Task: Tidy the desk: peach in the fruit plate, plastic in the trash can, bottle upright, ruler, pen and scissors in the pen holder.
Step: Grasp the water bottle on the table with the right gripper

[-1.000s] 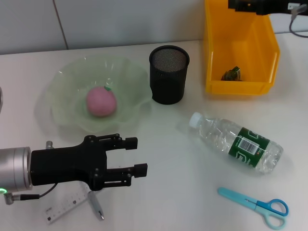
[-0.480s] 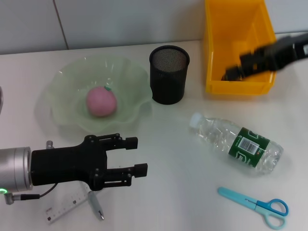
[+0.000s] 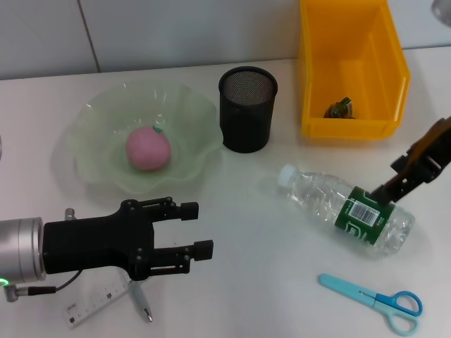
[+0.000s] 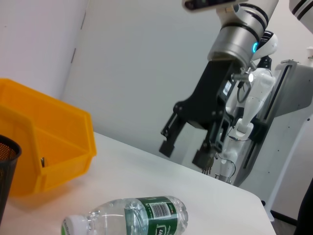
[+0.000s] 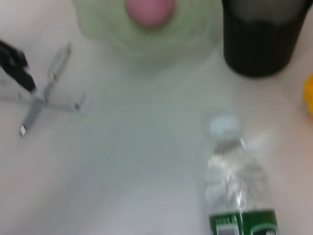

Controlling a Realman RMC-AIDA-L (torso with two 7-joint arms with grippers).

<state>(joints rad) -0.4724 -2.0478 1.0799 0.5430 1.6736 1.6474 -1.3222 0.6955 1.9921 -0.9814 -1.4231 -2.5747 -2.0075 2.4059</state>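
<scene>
The bottle (image 3: 349,208) (image 4: 132,218) (image 5: 239,196) lies on its side on the desk (image 3: 254,232). My right gripper (image 3: 409,172) (image 4: 185,152) hangs open just above the bottle's base end, holding nothing. The peach (image 3: 148,149) rests in the fruit plate (image 3: 91,120). A crumpled plastic piece (image 3: 340,108) lies in the trash can (image 3: 352,128). Between plate and can stands the pen holder (image 3: 246,109). My left gripper (image 3: 197,227) is open and low at the front left, over the ruler (image 3: 99,299) and pen (image 3: 141,304). The scissors (image 3: 373,301) lie at the front right.
A tiled wall runs behind the desk. The trash can stands at the far right, near the desk's back edge. Bare tabletop shows between my left gripper and the bottle.
My right arm has swung from above the trash can forward and down to the bottle's base end. The left arm has barely moved.
</scene>
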